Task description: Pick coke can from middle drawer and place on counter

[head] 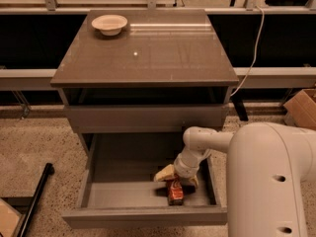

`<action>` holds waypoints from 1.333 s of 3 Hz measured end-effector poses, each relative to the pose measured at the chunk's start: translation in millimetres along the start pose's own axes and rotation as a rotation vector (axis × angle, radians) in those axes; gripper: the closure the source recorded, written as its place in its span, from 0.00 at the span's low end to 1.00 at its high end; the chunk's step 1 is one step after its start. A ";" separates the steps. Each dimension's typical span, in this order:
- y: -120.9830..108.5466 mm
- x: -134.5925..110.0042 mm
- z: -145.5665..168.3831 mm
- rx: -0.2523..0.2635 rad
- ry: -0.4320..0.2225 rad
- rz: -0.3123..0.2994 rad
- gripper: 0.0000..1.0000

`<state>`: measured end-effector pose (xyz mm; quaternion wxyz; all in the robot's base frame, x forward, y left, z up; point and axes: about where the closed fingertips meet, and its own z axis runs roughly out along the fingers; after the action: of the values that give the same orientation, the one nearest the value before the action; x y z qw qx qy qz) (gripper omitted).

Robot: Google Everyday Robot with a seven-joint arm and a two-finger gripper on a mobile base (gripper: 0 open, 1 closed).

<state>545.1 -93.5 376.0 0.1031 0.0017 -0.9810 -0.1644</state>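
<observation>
The coke can (pixel 175 192) is a small red can lying on the floor of the open middle drawer (pixel 143 216), near its front right. My gripper (pixel 177 179) hangs inside the drawer right over the can's far end. Its pale fingers (pixel 164 173) are spread, one on each side of the can's top, and I cannot tell whether they touch it. The white arm reaches in from the right. The glossy grey-brown counter (pixel 148 58) tops the cabinet above.
A pale round bowl (pixel 109 23) sits at the counter's back left. A shut flat drawer front (pixel 145 116) lies just above the open drawer. A cardboard box (pixel 303 107) stands at the right, a black pole (pixel 34 201) lies at the lower left.
</observation>
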 end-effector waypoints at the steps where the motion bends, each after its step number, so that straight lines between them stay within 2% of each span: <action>1: 4.4 -0.4 10.6 0.005 0.027 0.016 0.18; 3: 18.9 3.8 -12.8 0.025 -0.003 -0.008 0.66; 4: 25.3 9.9 -36.1 0.032 -0.023 -0.014 0.89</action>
<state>543.5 -81.5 419.6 0.0905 0.0085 -0.9846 -0.1494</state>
